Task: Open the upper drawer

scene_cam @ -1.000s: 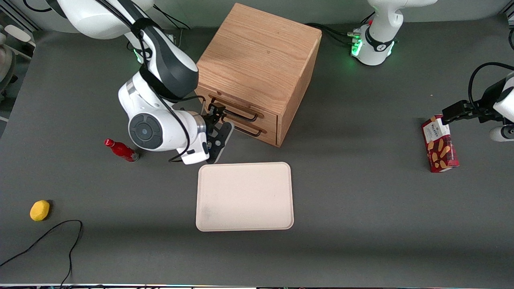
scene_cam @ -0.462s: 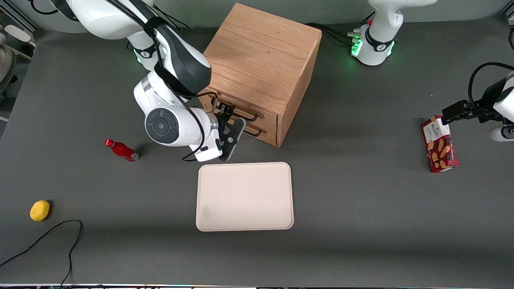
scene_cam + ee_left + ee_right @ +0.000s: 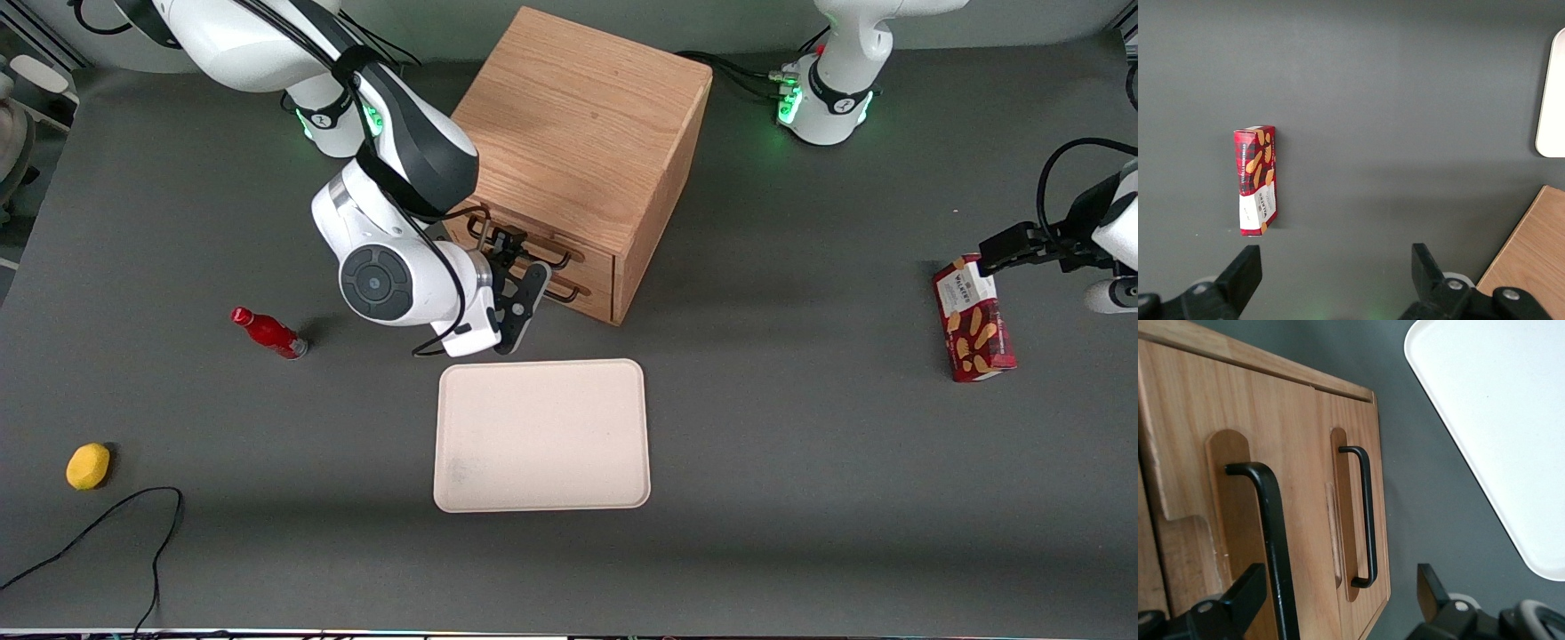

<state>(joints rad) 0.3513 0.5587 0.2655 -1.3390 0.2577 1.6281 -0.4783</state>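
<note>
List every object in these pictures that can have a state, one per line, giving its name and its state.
upper drawer: shut, handle ungrasped
lower drawer: shut
gripper: jaws open, at the upper drawer's handle
tray: flat, nothing on it
red bottle: lying tilted on the table
biscuit box: lying flat, closed
lemon: resting on the table

Brand on red biscuit box (image 3: 973, 318): "Walkers", white label panel, at the parked arm's end of the table.
</note>
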